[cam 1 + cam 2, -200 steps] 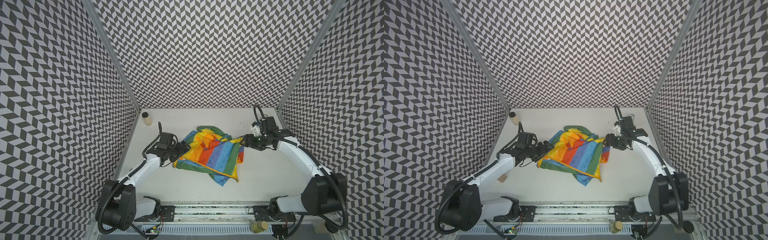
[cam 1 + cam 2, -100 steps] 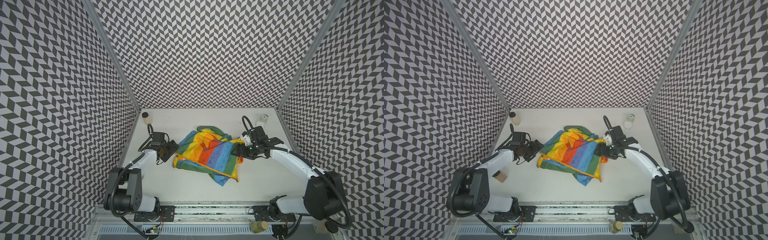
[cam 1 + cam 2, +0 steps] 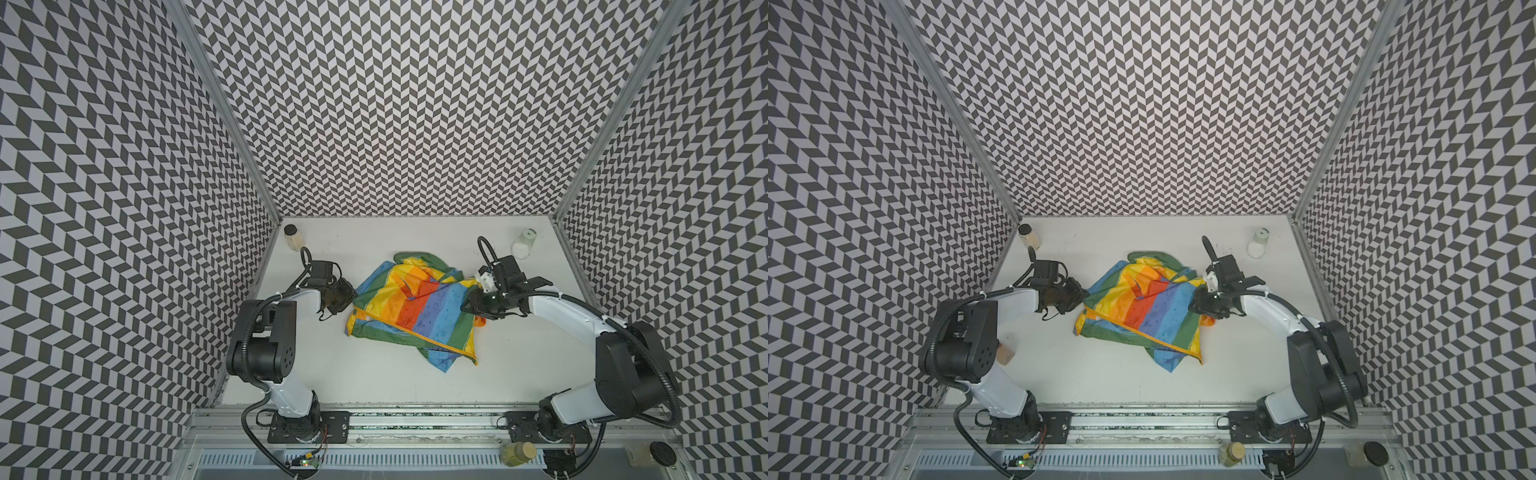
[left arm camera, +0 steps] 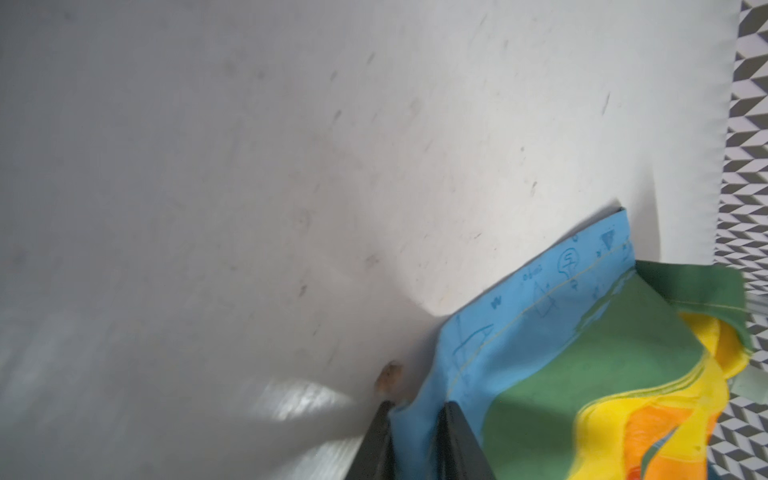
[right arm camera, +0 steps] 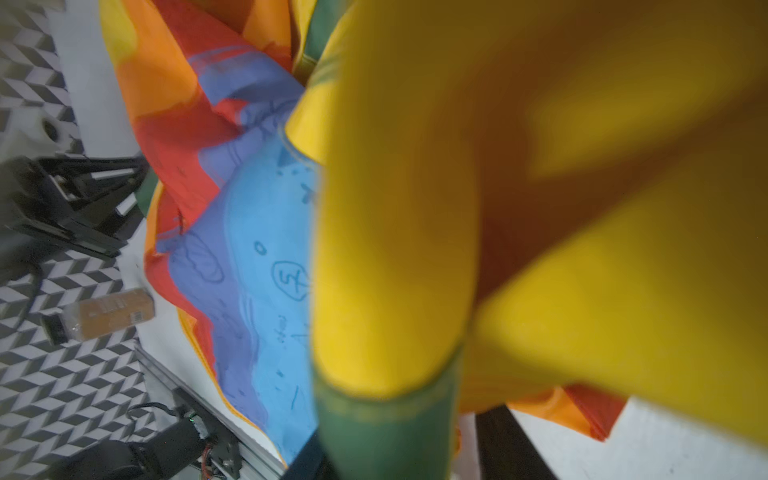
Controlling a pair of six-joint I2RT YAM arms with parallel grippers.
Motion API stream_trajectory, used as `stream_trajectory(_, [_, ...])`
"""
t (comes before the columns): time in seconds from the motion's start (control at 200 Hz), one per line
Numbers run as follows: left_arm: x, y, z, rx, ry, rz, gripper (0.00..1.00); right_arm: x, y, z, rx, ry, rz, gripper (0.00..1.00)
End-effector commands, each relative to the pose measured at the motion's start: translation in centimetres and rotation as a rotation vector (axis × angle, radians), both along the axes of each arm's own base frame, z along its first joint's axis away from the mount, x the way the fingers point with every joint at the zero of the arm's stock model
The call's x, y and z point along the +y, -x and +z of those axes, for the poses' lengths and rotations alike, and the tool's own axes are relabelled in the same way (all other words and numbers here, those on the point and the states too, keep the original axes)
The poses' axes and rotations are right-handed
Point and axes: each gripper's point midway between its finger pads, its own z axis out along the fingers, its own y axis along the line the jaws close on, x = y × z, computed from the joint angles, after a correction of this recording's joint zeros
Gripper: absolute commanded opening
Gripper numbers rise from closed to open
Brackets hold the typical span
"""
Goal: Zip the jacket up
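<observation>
Left wrist view: the left gripper (image 4: 417, 405) is pinching the light-blue edge of the jacket (image 4: 582, 374). The cloth passes between its two dark fingers (image 4: 376, 440) and lies on the white table (image 4: 249, 166).

Right wrist view: the right gripper (image 5: 405, 424) has a green-banded yellow fold of the jacket (image 5: 266, 257) filling the gap between its fingers (image 5: 503, 440). The jaws appear pressed onto that fold. Most of this view is blurred yellow cloth close to the lens.

Both top views: the jacket (image 3: 415, 307) (image 3: 1142, 307) lies crumpled at the centre of the table (image 3: 374, 382) (image 3: 1100, 374), striped side up. An orange-yellow zipper strip (image 3: 415, 334) runs across it from 9 o'clock towards 5 o'clock. Whether the zipper is joined cannot be told.
- Left gripper (image 3: 353, 297) (image 3: 1081, 297): at the jacket's 9 o'clock edge, touching it.
- Right gripper (image 3: 467, 305) (image 3: 1192, 307): at the jacket's 3 o'clock edge, over the cloth.
- Dark-capped bottle (image 3: 293, 237): upright in the table's 11 o'clock corner, well apart from the jacket.
- White bottle (image 3: 524, 245): near the 1 o'clock corner, apart from the right arm.
</observation>
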Motion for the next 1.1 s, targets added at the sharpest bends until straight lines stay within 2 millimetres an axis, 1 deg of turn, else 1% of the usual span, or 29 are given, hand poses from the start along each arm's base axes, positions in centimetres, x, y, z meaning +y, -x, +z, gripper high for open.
stream_trajectory(0.0, [-0.3, -0.6, 4.3, -0.092, -0.041, -0.029, 0.06, 0.2, -2.7, 3.5, -0.107, -0.023, -0.022, 0.19])
stream_trajectory(0.035, [-0.5, -0.3, 5.7, -0.114, -0.058, -0.04, 0.03, 0.0, -3.3, 4.8, -0.133, -0.024, -0.029, 0.12])
stream_trajectory(0.07, [-0.8, 0.0, 7.2, -0.136, -0.073, -0.055, 0.0, -0.1, -4.0, 6.3, -0.166, -0.024, -0.035, 0.08])
stream_trajectory(0.15, [-1.5, 1.1, 10.6, -0.191, -0.107, -0.094, 0.0, -0.7, -5.5, 10.1, -0.238, -0.032, -0.051, 0.0])
stream_trajectory(0.28, [-2.8, 3.2, 15.8, -0.294, -0.126, -0.161, 0.0, -2.0, -7.7, 16.7, -0.361, -0.055, -0.088, 0.0])
stream_trajectory(0.376, [-4.2, 5.1, 18.5, -0.341, -0.12, -0.224, 0.0, -3.3, -8.9, 21.5, -0.469, -0.069, -0.13, 0.0])
stream_trajectory(0.411, [-4.9, 5.8, 19.4, -0.359, -0.113, -0.252, 0.0, -4.0, -9.1, 23.4, -0.51, -0.074, -0.148, 0.0])
stream_trajectory(0.446, [-5.4, 6.5, 20.4, -0.385, -0.105, -0.275, 0.0, -4.6, -9.2, 24.8, -0.539, -0.076, -0.161, 0.0])
stream_trajectory(0.451, [-5.6, 6.6, 20.5, -0.388, -0.103, -0.279, 0.0, -4.8, -9.3, 25.4, -0.549, -0.077, -0.165, 0.0])
stream_trajectory(0.456, [-5.6, 6.7, 20.6, -0.393, -0.102, -0.282, 0.0, -4.8, -9.3, 25.4, -0.549, -0.077, -0.165, 0.0])
stream_trajectory(0.566, [-7.5, 9.0, 23.9, -0.493, -0.089, -0.346, 0.0, -7.0, -9.7, 30.6, -0.643, -0.082, -0.212, 0.0])
stream_trajectory(0.656, [-9.3, 11.0, 27.1, -0.591, -0.09, -0.404, 0.0, -8.1, -9.9, 34.7, -0.72, -0.109, -0.238, 0.0])
stream_trajectory(0.716, [-10.2, 12.3, 29.2, -0.647, -0.087, -0.436, 0.0, -8.7, -10.0, 36.9, -0.759, -0.13, -0.251, 0.0])
stream_trajectory(0.731, [-10.3, 12.7, 29.7, -0.66, -0.085, -0.441, 0.0, -8.8, -9.9, 37.8, -0.778, -0.14, -0.254, 0.0])
stream_trajectory(0.771, [-10.7, 13.6, 30.7, -0.687, -0.086, -0.453, 0.0, -8.9, -9.9, 39.0, -0.799, -0.152, -0.257, 0.0])
stream_trajectory(0.816, [-11.0, 14.5, 31.4, -0.703, -0.087, -0.454, 0.0, -8.9, -9.9, 40.2, -0.821, -0.17, -0.259, 0.0])
stream_trajectory(0.881, [-11.0, 15.5, 31.6, -0.704, -0.08, -0.436, 0.0, -8.6, -10.2, 41.4, -0.832, -0.201, -0.248, 0.0])
stream_trajectory(0.926, [-11.1, 16.0, 31.1, -0.685, -0.068, -0.416, 0.0, -8.0, -10.6, 41.7, -0.823, -0.24, -0.233, 0.0])
stream_trajectory(1.006, [-11.0, 16.6, 29.5, -0.641, -0.035, -0.365, 0.0, -6.2, -11.8, 40.7, -0.773, -0.321, -0.188, 0.0])
stream_trajectory(1.042, [-10.8, 16.8, 28.6, -0.619, -0.031, -0.337, 0.0, -5.1, -12.6, 39.5, -0.736, -0.339, -0.168, 0.0])
stream_trajectory(1.047, [-10.8, 16.7, 28.1, -0.608, -0.034, -0.33, 0.0, -4.9, -12.7, 39.2, -0.729, -0.34, -0.165, 0.0])
stream_trajectory(1.057, [-10.8, 16.8, 28.1, -0.609, -0.028, -0.325, 0.0, -4.5, -12.9, 38.9, -0.72, -0.343, -0.159, 0.0])
stream_trajectory(1.092, [-10.5, 16.8, 27.0, -0.591, -0.034, -0.295, 0.0, -3.0, -13.7, 37.4, -0.681, -0.344, -0.133, 0.0])
